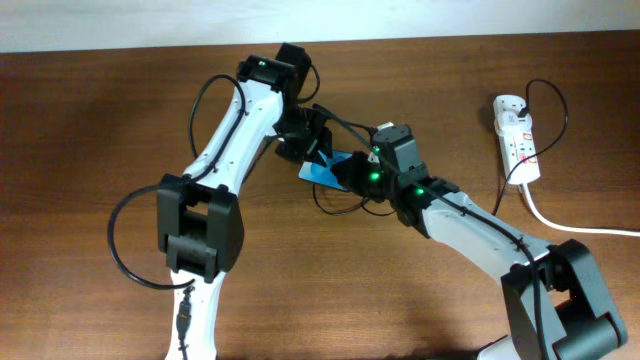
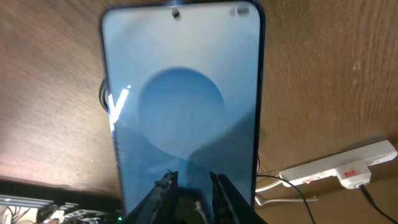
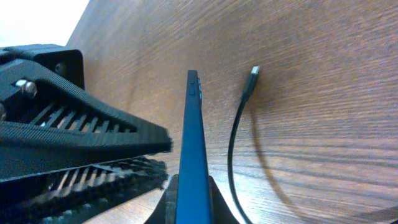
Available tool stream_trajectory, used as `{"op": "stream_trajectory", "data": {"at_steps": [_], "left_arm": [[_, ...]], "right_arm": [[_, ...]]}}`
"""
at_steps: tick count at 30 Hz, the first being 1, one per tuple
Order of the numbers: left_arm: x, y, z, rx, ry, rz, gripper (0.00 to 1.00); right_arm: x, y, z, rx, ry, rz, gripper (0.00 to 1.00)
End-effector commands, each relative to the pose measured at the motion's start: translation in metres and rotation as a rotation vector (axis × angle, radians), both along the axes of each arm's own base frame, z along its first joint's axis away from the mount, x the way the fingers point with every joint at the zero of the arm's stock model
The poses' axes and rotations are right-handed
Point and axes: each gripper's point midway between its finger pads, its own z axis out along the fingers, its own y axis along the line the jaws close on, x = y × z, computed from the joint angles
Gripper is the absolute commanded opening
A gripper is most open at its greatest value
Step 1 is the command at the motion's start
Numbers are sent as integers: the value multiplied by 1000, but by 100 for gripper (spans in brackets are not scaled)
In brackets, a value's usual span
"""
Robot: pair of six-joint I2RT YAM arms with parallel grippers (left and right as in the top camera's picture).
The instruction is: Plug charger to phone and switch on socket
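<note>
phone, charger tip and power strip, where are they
phone (image 2: pixel 186 106): left wrist view, middle of the blue screen
charger (image 3: pixel 254 73): right wrist view, its plug tip
power strip (image 1: pixel 517 135): overhead view, middle of the white body

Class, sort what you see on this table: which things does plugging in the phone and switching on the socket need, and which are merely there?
Needed: phone; charger cable; socket strip.
Merely there: wooden table; the strip's thick white cord.

I can read nothing: the black-framed blue-screened phone (image 2: pixel 180 106) shows no legible words, and the small red label (image 2: pixel 352 169) on the white elongated plastic power strip (image 2: pixel 323 168) is a blur.
</note>
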Motion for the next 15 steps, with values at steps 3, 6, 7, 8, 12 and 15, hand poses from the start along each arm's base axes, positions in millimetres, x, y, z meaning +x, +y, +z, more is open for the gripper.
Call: {"op": "stream_trajectory", "data": {"at_steps": [3, 6, 7, 8, 12, 15], "left_arm": [[44, -17, 42, -376, -428, -378, 27], [62, -32, 91, -674, -647, -464, 33], [68, -30, 112, -781, -722, -478, 38], [72, -26, 122, -829, -767, -488, 38], [78, -9, 149, -957, -861, -510, 38], [79, -8, 149, -959, -824, -480, 38]], "right_arm": [[21, -36, 47, 64, -106, -36, 4], [31, -63, 85, 115, -173, -118, 4], [39, -74, 107, 181, -190, -185, 4], [43, -78, 116, 224, -187, -223, 4], [71, -106, 144, 409, -194, -532, 4], [82, -114, 178, 563, -267, -612, 4]]}}
